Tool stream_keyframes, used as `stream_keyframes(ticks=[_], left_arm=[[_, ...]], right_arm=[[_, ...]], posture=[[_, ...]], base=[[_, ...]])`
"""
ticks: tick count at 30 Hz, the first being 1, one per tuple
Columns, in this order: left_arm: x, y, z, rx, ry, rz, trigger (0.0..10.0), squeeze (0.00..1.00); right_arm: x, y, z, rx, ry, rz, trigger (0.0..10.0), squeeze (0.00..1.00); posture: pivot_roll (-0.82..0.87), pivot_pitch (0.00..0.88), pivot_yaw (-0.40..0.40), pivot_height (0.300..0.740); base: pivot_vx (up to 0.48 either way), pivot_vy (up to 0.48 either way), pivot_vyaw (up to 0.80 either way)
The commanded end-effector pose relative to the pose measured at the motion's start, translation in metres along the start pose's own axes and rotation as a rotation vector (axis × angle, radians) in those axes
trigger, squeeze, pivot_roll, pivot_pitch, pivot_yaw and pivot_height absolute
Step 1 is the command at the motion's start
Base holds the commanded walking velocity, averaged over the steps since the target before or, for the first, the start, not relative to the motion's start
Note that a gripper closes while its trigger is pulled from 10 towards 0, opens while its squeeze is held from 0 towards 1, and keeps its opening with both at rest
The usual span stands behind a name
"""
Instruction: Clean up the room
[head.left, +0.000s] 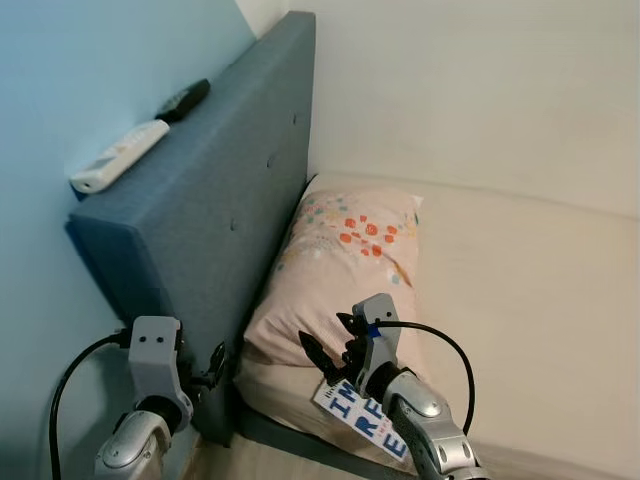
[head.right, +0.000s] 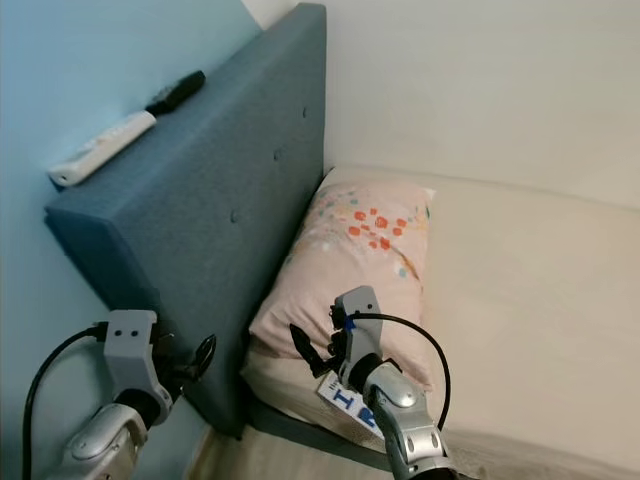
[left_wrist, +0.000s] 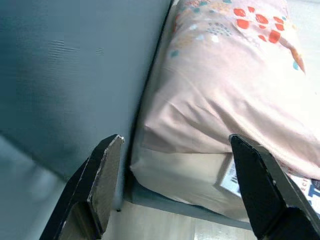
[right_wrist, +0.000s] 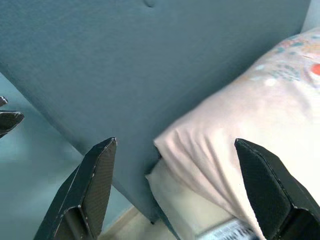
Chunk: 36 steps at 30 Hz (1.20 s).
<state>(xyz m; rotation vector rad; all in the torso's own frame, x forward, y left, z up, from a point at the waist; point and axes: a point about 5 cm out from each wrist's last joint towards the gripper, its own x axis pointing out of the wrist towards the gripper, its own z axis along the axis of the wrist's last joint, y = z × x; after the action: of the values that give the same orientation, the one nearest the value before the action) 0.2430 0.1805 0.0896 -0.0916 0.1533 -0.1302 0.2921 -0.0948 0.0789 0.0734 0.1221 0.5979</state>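
A pink flowered pillow (head.left: 340, 270) lies at the head of a cream mattress (head.left: 520, 290), against a blue-grey headboard (head.left: 220, 200). A white remote (head.left: 120, 155) and a black remote (head.left: 183, 100) rest on top of the headboard. A white booklet with blue letters (head.left: 365, 420) lies on the mattress corner, partly under the pillow's near end. My right gripper (head.left: 325, 330) hovers open over that near end of the pillow, just above the booklet. My left gripper (head.left: 210, 368) is open and empty, low beside the headboard's outer corner.
A light blue wall (head.left: 60, 80) runs close behind the headboard on my left, and a white wall (head.left: 480, 80) backs the bed. A strip of pale wooden floor (head.left: 230, 460) shows below the bed corner. A black cable loops from each wrist.
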Motion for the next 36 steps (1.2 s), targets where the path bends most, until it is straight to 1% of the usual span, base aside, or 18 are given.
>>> stream_keyframes(ticks=[1,3,6,10,15,16,21,25,30,32,36], left_arm=[[0.000,-0.004,-0.007,0.003,0.033,-0.026,10.0,0.00],[0.000,-0.006,-0.007,-0.009,0.043,-0.048,10.0,0.00],[0.000,-0.004,-0.008,0.007,0.047,-0.037,10.0,0.00],[0.000,-0.003,-0.008,0.009,0.043,-0.034,10.0,0.00],[0.002,0.000,-0.007,0.016,0.037,-0.017,10.0,0.00],[0.002,0.001,-0.007,0.017,0.036,-0.011,10.0,0.00],[0.002,0.002,-0.005,0.021,0.026,-0.006,10.0,0.00],[0.003,0.004,-0.004,0.022,0.025,0.003,10.0,0.00],[0.003,0.007,-0.001,0.008,0.000,0.022,10.0,0.00],[0.003,0.009,0.002,-0.013,-0.020,0.024,10.0,0.00],[0.004,0.009,0.004,0.003,-0.025,0.024,10.0,0.00]], right_arm=[[-0.005,-0.003,-0.007,0.028,0.024,-0.023,10.0,0.00],[-0.005,-0.004,-0.008,0.022,0.034,-0.039,10.0,0.00],[-0.005,-0.006,-0.008,0.018,0.037,-0.051,10.0,0.00],[-0.005,-0.007,-0.008,0.016,0.037,-0.060,10.0,0.00],[-0.006,-0.010,-0.007,0.019,0.037,-0.075,10.0,0.00],[-0.006,-0.010,-0.007,0.003,0.035,-0.077,10.0,0.00],[-0.006,-0.011,-0.007,-0.001,0.037,-0.076,10.0,0.00],[-0.007,-0.011,-0.008,0.002,0.042,-0.082,10.0,0.00],[-0.007,-0.010,-0.008,0.008,0.038,-0.082,10.0,0.00],[-0.007,-0.011,-0.008,0.011,0.035,-0.082,10.0,0.00],[-0.007,-0.010,-0.007,0.013,0.034,-0.081,10.0,0.00]], posture=[[0.07,0.142,-0.024,0.740],[0.07,0.145,-0.026,0.740],[0.07,0.145,-0.028,0.740],[0.06,0.147,-0.030,0.740],[0.06,0.148,-0.030,0.740],[0.06,0.149,-0.029,0.740],[0.06,0.148,-0.029,0.740],[0.06,0.149,-0.030,0.740],[0.06,0.149,-0.030,0.740],[0.06,0.150,-0.031,0.740],[0.06,0.150,-0.031,0.740]], base=[[0.000,0.000,0.00],[0.000,0.000,0.00],[0.000,0.000,0.00],[0.000,0.000,0.00],[0.000,0.000,-0.71],[0.000,0.000,0.00],[0.000,0.000,0.00],[0.000,0.000,0.00],[0.000,0.000,0.00],[0.000,0.358,0.00],[0.000,0.476,0.00]])
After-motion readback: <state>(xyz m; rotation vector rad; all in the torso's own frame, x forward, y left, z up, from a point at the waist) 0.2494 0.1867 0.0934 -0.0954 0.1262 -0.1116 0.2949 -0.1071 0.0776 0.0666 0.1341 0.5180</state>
